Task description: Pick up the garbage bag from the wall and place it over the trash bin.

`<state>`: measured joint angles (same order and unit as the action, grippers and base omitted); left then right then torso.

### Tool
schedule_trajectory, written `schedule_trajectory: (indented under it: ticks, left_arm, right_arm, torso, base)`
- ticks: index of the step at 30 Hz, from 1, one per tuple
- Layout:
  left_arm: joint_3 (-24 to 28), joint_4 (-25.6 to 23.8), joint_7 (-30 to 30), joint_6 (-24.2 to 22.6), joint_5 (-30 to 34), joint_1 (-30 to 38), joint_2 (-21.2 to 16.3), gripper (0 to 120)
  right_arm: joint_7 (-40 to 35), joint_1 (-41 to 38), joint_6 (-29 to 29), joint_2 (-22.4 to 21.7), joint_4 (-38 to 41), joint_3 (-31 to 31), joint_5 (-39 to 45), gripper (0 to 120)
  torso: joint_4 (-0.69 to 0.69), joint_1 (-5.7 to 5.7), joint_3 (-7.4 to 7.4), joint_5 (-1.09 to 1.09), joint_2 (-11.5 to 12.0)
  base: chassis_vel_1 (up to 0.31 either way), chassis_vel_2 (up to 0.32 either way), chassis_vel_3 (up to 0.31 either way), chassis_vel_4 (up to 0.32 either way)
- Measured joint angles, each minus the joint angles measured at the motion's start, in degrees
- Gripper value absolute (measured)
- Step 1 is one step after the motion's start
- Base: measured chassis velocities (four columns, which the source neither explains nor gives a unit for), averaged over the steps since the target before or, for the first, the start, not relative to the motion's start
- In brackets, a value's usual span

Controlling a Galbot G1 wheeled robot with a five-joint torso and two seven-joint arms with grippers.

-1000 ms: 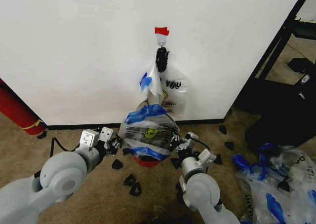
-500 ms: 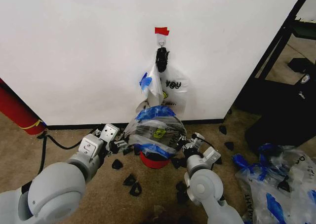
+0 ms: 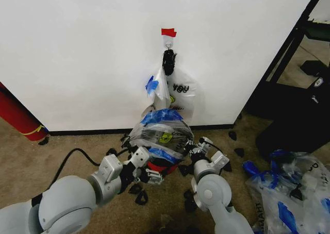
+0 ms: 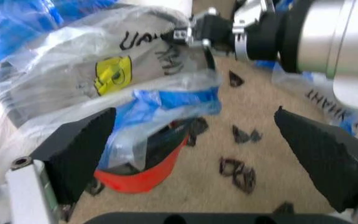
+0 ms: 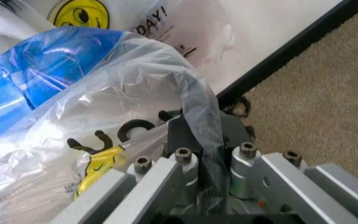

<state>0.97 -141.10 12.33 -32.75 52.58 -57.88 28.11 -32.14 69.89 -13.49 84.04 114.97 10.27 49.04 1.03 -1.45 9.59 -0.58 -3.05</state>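
Left arm is reaching across the front, elbow bent, with the left gripper (image 3: 146, 173) sitting just in front of the bin (image 3: 161, 166) above floor level. In the left wrist view its 2 black pads (image 4: 79, 150) are spread wide with nothing between them, pointing at the bin's red base and the bag's lower blue edge. Right arm is coming up from the lower right, right gripper (image 3: 196, 152) pressed against the bag's (image 3: 162, 136) right side. In the right wrist view its metal fingers (image 5: 166, 172) are pinched together on a fold of the thin plastic.

Bag is draped over the bin like a dome, blue patches on top and along the lower front, yellow smiley facing forward, with the bin's red band showing underneath. Bin is standing on brown carpet (image 3: 93, 146) just in front of the wall (image 3: 77, 48).

On the wall, a hook (image 3: 168, 45) under a piece of red tape (image 3: 168, 32) is holding a dark bundle, a blue-patched bag and a white bag (image 3: 183, 100) with "YOU" lettering, hanging right behind the bin. Small black scraps (image 3: 140, 193) are lying scattered on the carpet around the bin and between the arms. A cable (image 3: 72, 159) is trailing from the left arm. A red cylinder (image 3: 18, 113) is leaning at far left; a heap of clear-and-blue bags (image 3: 289, 187) is lying at the right, near a black stand (image 3: 289, 53).
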Motion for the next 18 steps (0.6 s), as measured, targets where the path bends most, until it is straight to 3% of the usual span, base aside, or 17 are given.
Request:
schedule_trajectory:
  ticks: [8,18]
  left_arm:
    - [0.64,2.46,2.41,2.63,-2.2,0.59,1.4,88]
    - [2.07,4.35,3.65,2.0,-1.65,0.91,2.12,54]
  right_arm:
    - [0.06,-0.22,-0.02,0.13,-0.11,-0.46,-0.22,1]
    - [-0.89,-0.94,-0.27,0.34,-0.11,-0.97,-0.32,1]
  torso:
    - [0.01,0.0,0.0,0.0,0.0]
    - [0.01,0.0,0.0,0.0,0.0]
  base:
    - [0.0,0.0,0.0,0.0]
    - [0.0,0.0,0.0,0.0]
